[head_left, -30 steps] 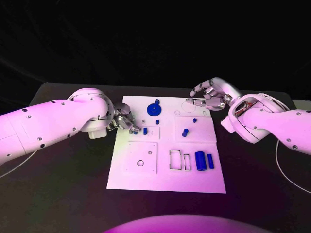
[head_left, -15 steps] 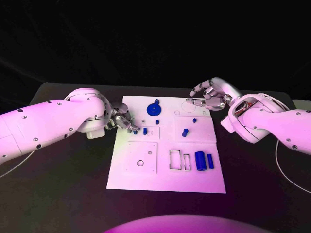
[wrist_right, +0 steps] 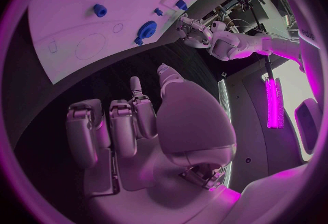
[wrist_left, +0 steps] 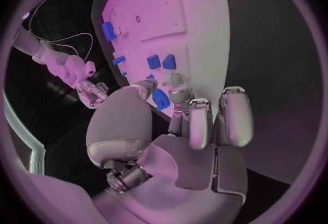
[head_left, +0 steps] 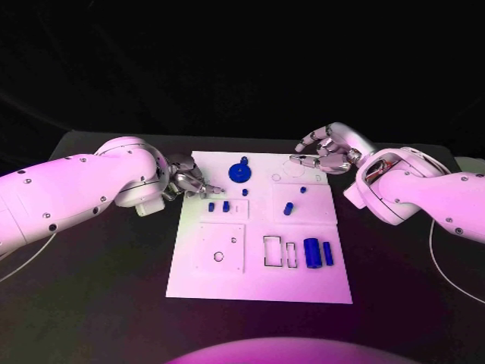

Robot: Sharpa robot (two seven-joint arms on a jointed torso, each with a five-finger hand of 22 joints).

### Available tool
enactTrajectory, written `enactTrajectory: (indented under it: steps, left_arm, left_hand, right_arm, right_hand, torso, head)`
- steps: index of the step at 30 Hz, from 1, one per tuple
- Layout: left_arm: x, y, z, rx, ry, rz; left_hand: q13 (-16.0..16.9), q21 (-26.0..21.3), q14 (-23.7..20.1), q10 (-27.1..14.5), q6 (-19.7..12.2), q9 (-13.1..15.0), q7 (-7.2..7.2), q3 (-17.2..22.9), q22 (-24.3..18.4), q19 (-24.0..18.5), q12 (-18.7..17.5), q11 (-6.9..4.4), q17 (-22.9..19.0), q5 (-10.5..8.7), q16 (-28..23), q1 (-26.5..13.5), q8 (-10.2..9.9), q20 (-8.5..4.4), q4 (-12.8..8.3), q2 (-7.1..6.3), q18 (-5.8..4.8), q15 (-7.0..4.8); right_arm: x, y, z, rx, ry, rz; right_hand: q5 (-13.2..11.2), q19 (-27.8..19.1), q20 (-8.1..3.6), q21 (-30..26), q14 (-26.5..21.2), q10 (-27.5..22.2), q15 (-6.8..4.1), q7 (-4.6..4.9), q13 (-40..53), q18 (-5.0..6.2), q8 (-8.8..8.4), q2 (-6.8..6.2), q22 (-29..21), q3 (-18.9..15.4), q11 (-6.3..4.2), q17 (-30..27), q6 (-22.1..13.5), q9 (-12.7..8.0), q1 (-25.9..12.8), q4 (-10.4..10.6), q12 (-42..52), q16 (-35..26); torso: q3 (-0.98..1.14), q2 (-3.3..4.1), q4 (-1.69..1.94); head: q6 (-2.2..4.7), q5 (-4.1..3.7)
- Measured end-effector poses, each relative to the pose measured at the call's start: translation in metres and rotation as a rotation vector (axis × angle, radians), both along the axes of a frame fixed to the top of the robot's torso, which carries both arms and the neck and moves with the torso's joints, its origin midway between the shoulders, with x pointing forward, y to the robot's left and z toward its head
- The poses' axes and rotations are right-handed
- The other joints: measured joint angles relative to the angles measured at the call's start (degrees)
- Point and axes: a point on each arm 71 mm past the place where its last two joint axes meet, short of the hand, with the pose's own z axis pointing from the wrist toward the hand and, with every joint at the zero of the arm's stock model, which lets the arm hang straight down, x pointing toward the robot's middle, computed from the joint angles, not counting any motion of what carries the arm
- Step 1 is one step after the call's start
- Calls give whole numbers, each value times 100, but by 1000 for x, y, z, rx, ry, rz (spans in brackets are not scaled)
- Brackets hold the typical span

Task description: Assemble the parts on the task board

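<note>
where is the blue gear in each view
Head view: blue gear at the task board's far edge, between the two arms.
Left wrist view: just beyond the left robot hand's fingertips.
Right wrist view: near the board's edge.
Shared landmark: the white task board.

Smooth plastic and polished metal on a matt black surface [head_left: 111,303].
The task board [head_left: 259,284] looks like smooth, matt white plastic; the blue parts [head_left: 311,252] look like smooth plastic. Each hand, left [head_left: 186,180] and right [head_left: 328,151], is glossy silver metal; the arms [head_left: 57,201] are glossy white shells.
</note>
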Motion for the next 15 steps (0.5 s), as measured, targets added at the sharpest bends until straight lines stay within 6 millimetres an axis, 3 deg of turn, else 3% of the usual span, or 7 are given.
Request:
enactTrajectory:
  steps: [2, 3, 5, 7, 9, 13, 15]
  left_arm:
    - [0, -1, 3, -45, -27, 5]
    - [0, -2, 4, -66, -41, 3]
    - [0, -7, 8, -115, -75, -9]
    - [-1, -13, 12, -168, -120, -29]
    - [-1, -18, 16, -210, -160, -50]
    - [-2, -27, 19, -274, -243, -108]
    - [-4, -32, 19, -291, -289, -148]
  left_hand:
    - [-372, -296, 0, -407, -301, -93, 149, 14, -374, -152, -327, 131, 0, 23, -138, 348, -179, 87, -14, 0, 32, 110]
    - [-449, -575, -5, -586, -429, -160, 228, 27, -726, -323, -418, 206, -7, 33, -293, 524, -277, 134, -27, -14, 132, 177]
    - [-644, -1772, -392, -1145, -658, -418, 439, 156, -2140, -1055, -691, 405, -741, 33, -954, 1044, -570, 318, -56, -29, 396, 386]
    - [-738, -2013, -503, -1303, -695, -528, 477, 234, -2398, -1156, -785, 452, -916, 33, -1078, 1287, -663, 382, -74, -41, 433, 420]
    - [-959, -2456, -887, -1536, -650, -713, 536, 378, -2849, -1423, -1013, 538, -1451, 33, -1414, 1676, -789, 459, -122, -76, 433, 502]
    - [-1355, -2708, -1293, -1689, -639, -973, 608, 638, -3038, -1548, -1386, 615, -1968, 33, -1713, 2177, -961, 530, -303, -118, 486, 573]
    - [-1560, -2793, -1584, -1735, -639, -1103, 609, 731, -3076, -1612, -1585, 647, -2341, 33, -1944, 2324, -1054, 569, -395, -170, 486, 599]
  right_arm:
    - [0, -1, 0, 0, -1, -1]
    - [0, -1, 0, 0, -1, -2]
    - [0, -1, 0, 0, -2, -2]
    - [1, -2, 0, -1, -3, -4]
    - [1, -2, 0, 0, -3, -5]
    - [1, -2, 0, 2, -6, -5]
    - [1, -3, 0, 4, -9, -4]
  right_hand:
    - [0, 0, 0, 0, 0, -53, 0, 0, 0, 0, 0, -12, 0, 0, -9, 0, 0, 0, -11, 0, -73, 0]
    - [1, 0, 0, -13, 0, -104, 0, -4, 0, 0, 0, -11, 2, 0, -8, 0, -4, 0, -11, 0, -120, -18]
    - [32, 0, 0, -134, 0, -200, 0, -21, 0, 0, 0, -12, 5, 21, -7, 0, -21, 0, -11, -3, -222, -67]
    - [32, 0, 0, -158, 0, -216, 0, -21, 0, 0, 0, -11, 5, 33, -9, 0, -21, 0, -11, 0, -241, -67]
    - [32, 0, 0, -280, 0, -279, 0, -21, 0, 0, 0, -11, 5, 40, -4, 2, -21, 0, -11, -7, -321, -109]
    - [55, -21, -22, -702, -22, -690, -22, -42, -96, 12, 44, -12, 4, 115, -20, 5, -42, 0, -11, -1, -837, -280]
    - [107, -22, -47, -1094, -6, -1026, -49, -42, -520, 178, 50, -36, 4, 200, -32, 5, -42, -1, 16, -2, -1324, -432]
  torso:
    - [0, -1, 1]
    - [0, -2, 3]
    - [0, -2, 4]
    - [-1, -4, 4]
    - [-2, -4, 3]
    - [-2, -5, 2]
    - [-1, -7, 2]
  head:
    - [10, -5]
    - [17, -9]
    - [28, -15]
    - [44, -16]
    - [68, -16]
    - [101, -21]
    - [121, -32]
